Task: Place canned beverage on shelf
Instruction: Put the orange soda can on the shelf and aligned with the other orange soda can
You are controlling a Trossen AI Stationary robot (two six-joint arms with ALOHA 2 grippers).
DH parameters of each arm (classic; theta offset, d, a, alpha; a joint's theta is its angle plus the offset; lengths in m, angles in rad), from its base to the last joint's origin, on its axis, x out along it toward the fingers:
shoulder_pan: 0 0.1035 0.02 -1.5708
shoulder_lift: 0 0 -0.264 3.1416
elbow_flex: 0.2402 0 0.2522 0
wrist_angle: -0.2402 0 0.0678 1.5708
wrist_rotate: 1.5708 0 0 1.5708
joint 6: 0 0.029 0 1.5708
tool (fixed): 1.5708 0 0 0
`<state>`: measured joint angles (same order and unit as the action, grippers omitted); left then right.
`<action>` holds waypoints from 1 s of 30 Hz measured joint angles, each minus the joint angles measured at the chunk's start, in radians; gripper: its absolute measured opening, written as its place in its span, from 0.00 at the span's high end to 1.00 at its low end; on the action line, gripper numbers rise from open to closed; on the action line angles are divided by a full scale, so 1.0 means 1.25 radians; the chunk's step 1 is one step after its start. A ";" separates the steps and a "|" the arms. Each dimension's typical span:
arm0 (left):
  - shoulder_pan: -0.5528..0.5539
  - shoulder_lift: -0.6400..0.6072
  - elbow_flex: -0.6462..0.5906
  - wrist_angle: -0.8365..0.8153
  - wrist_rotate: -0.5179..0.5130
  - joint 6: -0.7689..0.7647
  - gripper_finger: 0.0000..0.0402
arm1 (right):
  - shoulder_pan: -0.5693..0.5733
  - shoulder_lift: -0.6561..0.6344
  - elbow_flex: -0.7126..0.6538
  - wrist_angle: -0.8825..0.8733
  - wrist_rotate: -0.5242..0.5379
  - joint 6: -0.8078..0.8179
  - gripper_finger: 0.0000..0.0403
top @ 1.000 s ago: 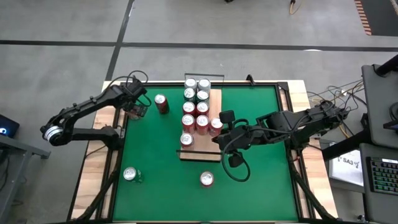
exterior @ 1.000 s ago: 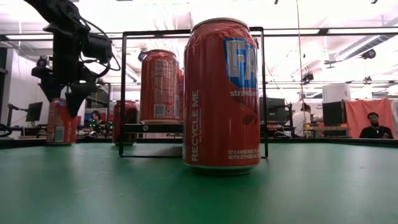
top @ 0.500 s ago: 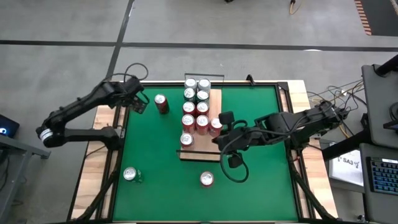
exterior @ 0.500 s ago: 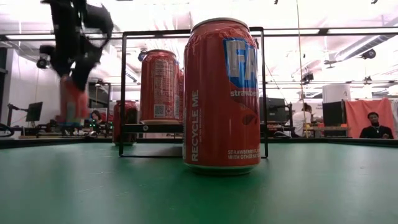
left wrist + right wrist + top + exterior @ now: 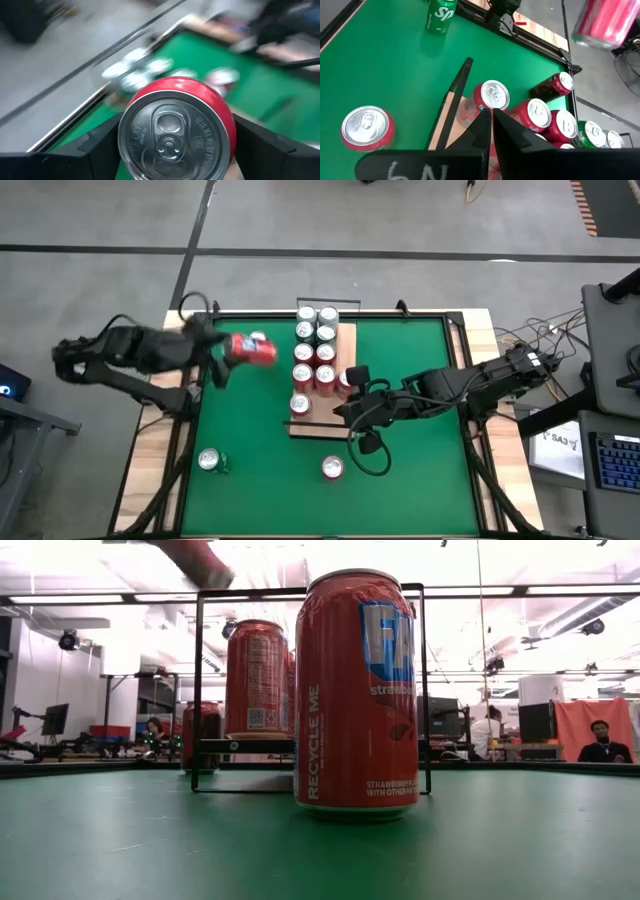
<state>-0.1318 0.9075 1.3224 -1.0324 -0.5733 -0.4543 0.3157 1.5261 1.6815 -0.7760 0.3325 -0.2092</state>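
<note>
I had the left tool (image 5: pixel 222 356) clamped on the red can (image 5: pixel 252 350), lifted off the tabletop and lying sideways just short of the shelf (image 5: pixel 345 340) ahead, so next I judged it needed handing over to the right tool (image 5: pixel 491 116), which sat closed.

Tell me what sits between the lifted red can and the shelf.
Nothing: in the high view only bare green mat separates the red can from the shelf.
</note>
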 joint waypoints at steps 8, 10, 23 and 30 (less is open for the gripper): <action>-0.376 0.087 -0.018 0.232 -0.212 0.080 0.27 | 0.000 0.000 -0.019 0.049 -0.003 0.067 0.97; -0.427 0.121 -0.015 0.243 -0.273 0.085 0.27 | 0.000 0.000 -0.019 0.048 -0.003 0.092 0.94; -0.497 0.367 0.016 0.255 -0.397 0.270 0.27 | 0.000 0.003 -0.008 0.103 -0.014 0.264 0.37; -0.498 0.432 0.106 0.240 -0.411 0.306 0.27 | -0.002 0.015 -0.008 0.178 -0.081 0.212 0.14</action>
<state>-0.7539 1.4480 1.4552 -0.7322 -1.0874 -0.0713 0.3138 1.5443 1.6711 -0.5541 0.2306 0.0555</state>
